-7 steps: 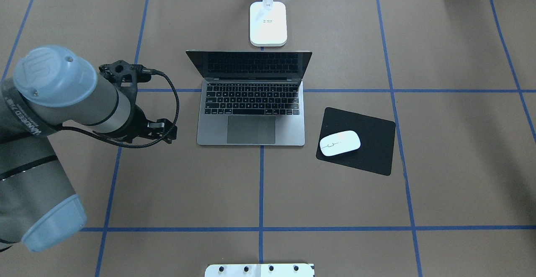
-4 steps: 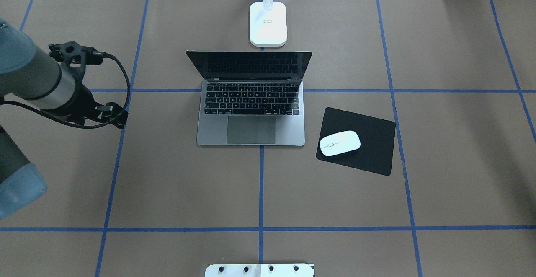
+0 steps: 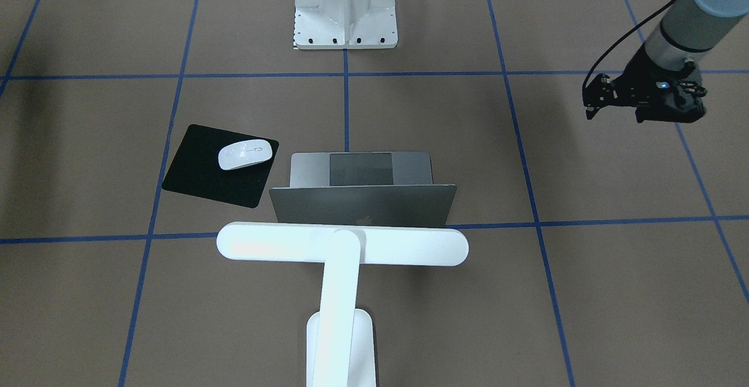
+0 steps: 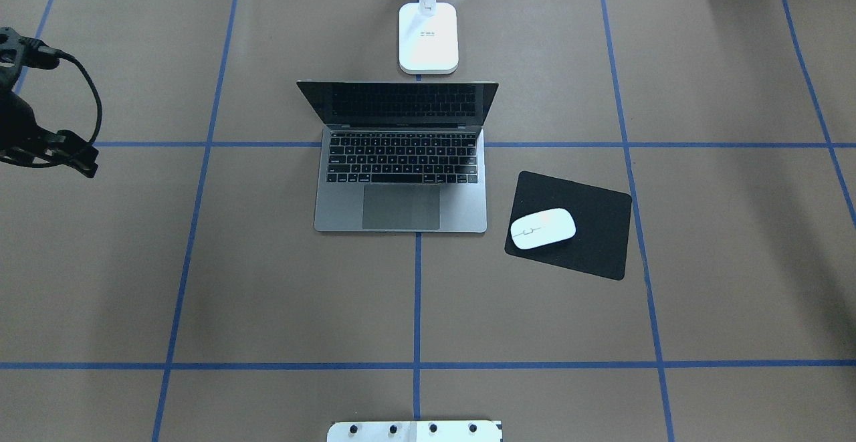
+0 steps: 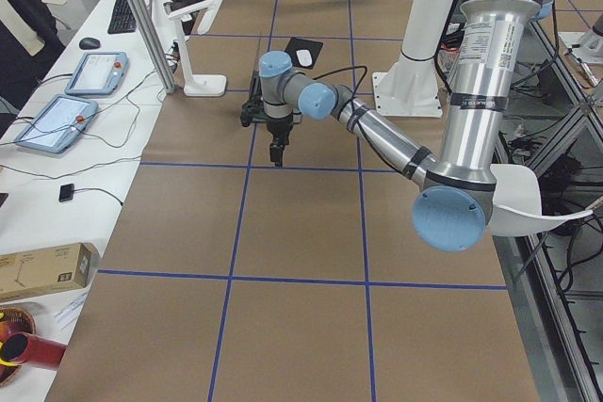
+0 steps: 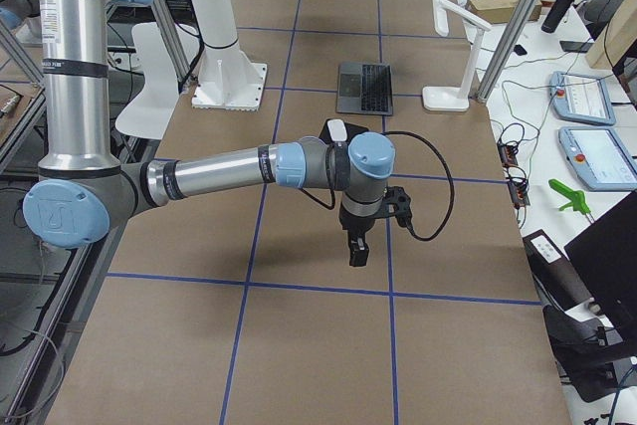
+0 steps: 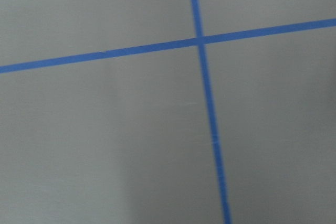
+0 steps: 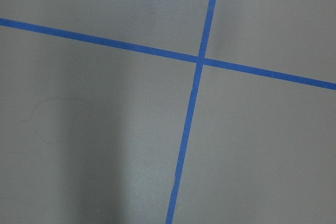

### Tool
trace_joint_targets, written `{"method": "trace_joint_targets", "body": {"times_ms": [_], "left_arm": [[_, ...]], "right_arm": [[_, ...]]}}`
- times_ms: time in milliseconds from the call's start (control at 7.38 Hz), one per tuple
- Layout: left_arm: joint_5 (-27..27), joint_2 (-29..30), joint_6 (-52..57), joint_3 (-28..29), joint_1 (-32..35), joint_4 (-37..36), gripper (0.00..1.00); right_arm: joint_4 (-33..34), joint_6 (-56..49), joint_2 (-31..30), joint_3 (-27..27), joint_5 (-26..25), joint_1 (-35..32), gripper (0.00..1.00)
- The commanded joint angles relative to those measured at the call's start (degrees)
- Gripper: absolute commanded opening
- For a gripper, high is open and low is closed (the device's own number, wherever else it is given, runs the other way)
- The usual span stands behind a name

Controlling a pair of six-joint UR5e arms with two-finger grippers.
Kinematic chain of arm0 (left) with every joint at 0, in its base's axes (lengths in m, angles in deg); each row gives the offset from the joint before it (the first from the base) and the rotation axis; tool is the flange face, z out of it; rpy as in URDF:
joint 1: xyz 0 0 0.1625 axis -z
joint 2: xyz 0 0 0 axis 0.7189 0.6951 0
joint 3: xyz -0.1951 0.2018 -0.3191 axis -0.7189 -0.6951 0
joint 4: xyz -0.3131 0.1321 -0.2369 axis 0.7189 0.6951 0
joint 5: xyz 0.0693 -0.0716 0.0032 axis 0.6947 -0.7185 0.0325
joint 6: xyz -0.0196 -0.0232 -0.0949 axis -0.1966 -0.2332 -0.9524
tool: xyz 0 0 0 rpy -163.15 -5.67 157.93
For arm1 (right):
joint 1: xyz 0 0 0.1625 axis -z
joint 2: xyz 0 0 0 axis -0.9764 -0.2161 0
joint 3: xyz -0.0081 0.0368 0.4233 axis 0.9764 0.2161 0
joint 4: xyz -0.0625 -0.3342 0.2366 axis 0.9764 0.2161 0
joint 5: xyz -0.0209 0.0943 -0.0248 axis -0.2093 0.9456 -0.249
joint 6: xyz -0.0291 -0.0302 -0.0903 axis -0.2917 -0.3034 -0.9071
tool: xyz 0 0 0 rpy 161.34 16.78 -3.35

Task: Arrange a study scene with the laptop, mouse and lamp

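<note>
The grey laptop [image 4: 401, 208] lies open at the table's middle, its lid [image 3: 363, 205] upright. The white mouse [image 4: 543, 228] sits on a black mat [image 4: 595, 228] to the laptop's right. The white lamp stands behind the laptop, its base [image 4: 429, 37] on the table and its bar [image 3: 342, 245] over the lid. My left gripper [image 3: 641, 109] hangs empty over bare table far to the laptop's left; in the exterior left view [image 5: 276, 152] its fingers look closed together. My right gripper [image 6: 356, 251] shows only in the exterior right view, over bare table; it is empty, but I cannot tell whether it is open or closed.
A white bolted bracket [image 3: 345, 6] stands at the robot's side of the table and also shows in the overhead view [image 4: 414, 430]. Blue tape lines cross the brown table cover. Both wrist views show only tape and table.
My left arm has swung away from the laptop toward the table's left edge and is mostly out of the overhead view. Laptop, mouse and lamp have not moved.
</note>
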State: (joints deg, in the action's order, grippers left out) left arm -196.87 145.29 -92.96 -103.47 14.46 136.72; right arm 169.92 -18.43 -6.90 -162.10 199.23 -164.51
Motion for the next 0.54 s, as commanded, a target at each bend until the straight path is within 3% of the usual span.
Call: {"method": "trace_joint_targets", "body": {"times_ms": [0, 407], "left_arm": [[-3.24, -1.01, 8.79, 3.86, 6.51, -0.01, 0.96], [-3.61, -3.11, 22.33, 9.93, 14.07, 0.52, 0.98]], "right_arm": [[0.14, 0.0, -0.03, 0.58, -0.37, 0.06, 1.0], [0.32, 0.0, 0.41, 0.49, -0.28, -0.55, 1.0]]}}
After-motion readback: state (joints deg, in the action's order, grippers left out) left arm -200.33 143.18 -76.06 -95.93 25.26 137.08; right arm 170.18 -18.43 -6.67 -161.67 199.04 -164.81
